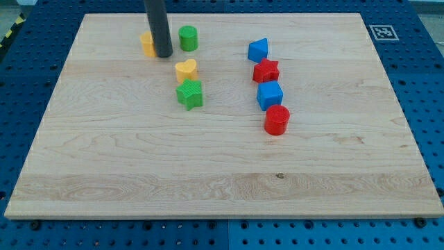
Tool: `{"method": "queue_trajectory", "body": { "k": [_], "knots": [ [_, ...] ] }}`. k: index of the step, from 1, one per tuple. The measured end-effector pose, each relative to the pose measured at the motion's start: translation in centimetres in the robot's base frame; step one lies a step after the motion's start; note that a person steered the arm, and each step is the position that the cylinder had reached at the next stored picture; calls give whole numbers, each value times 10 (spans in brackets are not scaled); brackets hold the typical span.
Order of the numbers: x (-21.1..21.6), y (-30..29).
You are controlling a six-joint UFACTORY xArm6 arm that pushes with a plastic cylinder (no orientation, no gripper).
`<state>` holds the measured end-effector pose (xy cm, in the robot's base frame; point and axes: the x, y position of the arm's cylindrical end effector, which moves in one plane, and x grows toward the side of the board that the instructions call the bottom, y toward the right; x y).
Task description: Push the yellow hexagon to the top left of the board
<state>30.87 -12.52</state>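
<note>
Sitting near the board's (208, 167) upper left, at about eleven o'clock from its middle, the yellow hexagon (146, 44) is only partly seen: the dark rod (157, 24) covers its right side, so its outline, its facing and any long axis cannot be made out. The rod rises out of the view's top, and my tip (164, 54) rests on the wood against the hexagon's three o'clock side; it has no fingers, so nothing is clasped, only touched. Just beyond the rod at three o'clock stands a green cylinder (188, 37). At five o'clock from the hexagon lies a yellow heart (186, 69), with a green star (189, 94) right below it. Well apart toward the view's right runs a column: blue block (258, 49), shape unclear, red star (266, 71), blue cube (270, 95), red cylinder (277, 119).
</note>
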Motion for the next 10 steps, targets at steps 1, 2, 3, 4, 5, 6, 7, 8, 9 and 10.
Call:
{"method": "queue_trajectory", "body": {
  "k": [1,2,3,4,5,6,7,8,9,10],
  "knots": [
    [-4,-24],
    [-4,-43],
    [-7,-57],
    [-20,-63],
    [-40,-63],
    [-43,-63],
    [-43,-64],
    [-43,-64],
    [-38,-47],
    [-33,-17]
  ]
}}
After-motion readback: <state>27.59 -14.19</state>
